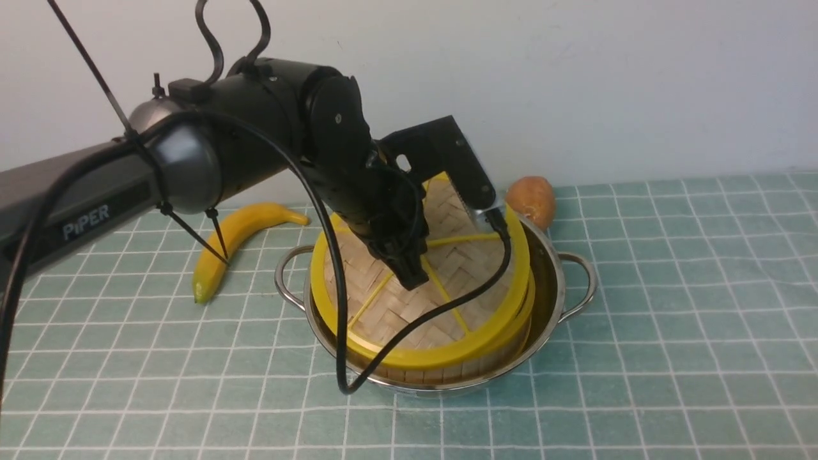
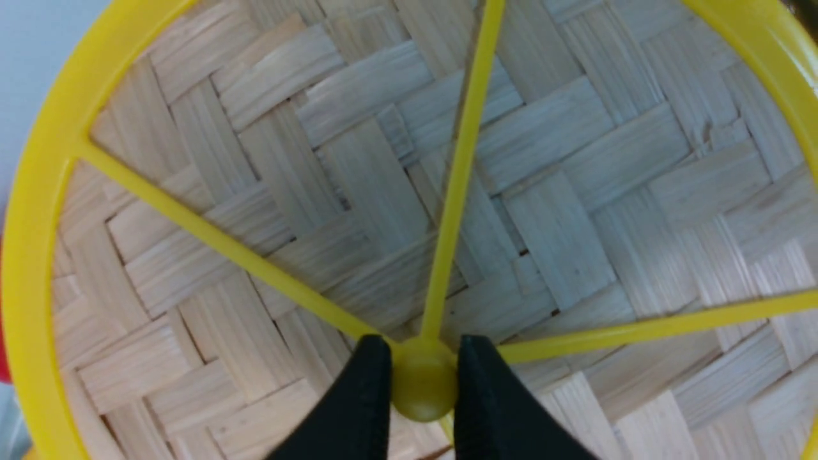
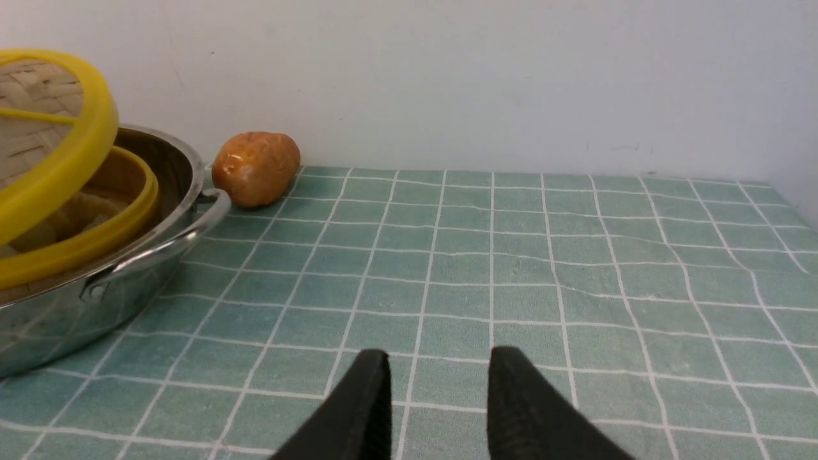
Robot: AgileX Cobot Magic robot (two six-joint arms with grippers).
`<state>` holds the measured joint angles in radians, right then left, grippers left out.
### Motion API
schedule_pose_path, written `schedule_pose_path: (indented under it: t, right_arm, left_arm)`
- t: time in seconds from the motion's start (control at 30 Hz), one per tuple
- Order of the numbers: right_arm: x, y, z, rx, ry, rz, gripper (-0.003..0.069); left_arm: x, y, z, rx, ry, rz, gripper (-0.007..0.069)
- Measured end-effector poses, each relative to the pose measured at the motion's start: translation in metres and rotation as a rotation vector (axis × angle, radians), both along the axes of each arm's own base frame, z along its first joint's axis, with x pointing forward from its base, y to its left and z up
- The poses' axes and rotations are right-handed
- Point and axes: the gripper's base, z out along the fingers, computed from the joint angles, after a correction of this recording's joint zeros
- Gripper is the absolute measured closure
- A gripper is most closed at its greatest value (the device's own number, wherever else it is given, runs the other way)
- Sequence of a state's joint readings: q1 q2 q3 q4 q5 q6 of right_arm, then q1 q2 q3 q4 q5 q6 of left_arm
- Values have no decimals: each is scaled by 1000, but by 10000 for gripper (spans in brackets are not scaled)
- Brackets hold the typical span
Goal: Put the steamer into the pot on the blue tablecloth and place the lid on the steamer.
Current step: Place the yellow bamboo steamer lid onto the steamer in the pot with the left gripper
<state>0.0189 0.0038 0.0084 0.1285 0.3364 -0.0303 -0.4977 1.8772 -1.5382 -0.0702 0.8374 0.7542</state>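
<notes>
The pot (image 1: 548, 281) stands on the blue tablecloth (image 1: 671, 319) with the steamer (image 1: 447, 372) inside it. The lid (image 1: 466, 275) lies tilted over the steamer, its right edge raised above the steamer's rim. My left gripper (image 1: 412, 278) is shut on the lid's yellow centre knob; in the left wrist view the gripper (image 2: 424, 358) has its black fingers on either side of the knob, and the lid (image 2: 543, 191) fills the frame. My right gripper (image 3: 438, 364) is open and empty well above the cloth, right of the pot (image 3: 147, 255), the steamer (image 3: 121, 217) and the lid (image 3: 70, 153).
A yellow banana (image 1: 236, 243) lies on the cloth left of the pot. A brown potato (image 1: 532, 199) sits behind the pot near the wall, and shows in the right wrist view (image 3: 255, 167). My left arm's cable hangs over the pot's front.
</notes>
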Motion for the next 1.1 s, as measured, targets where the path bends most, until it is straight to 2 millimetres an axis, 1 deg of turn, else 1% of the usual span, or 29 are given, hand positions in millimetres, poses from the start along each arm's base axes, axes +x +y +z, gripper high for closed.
schedule_pose_path:
  t: [0.2,0.73,1.0,1.1]
  right_arm:
    - [0,0,0,0,0,0,419]
    - [0,0,0,0,0,0,419]
    - [0,0,0,0,0,0,419]
    - [0,0,0,0,0,0,419]
  left_arm:
    - [-1,-1,8,-34,-22,6,508]
    - [3,-2,10,-48,-80,7,508]
    - [2,-1,10,-38,-68,6,508]
    - [-1,0,8,-17,-28,3,508]
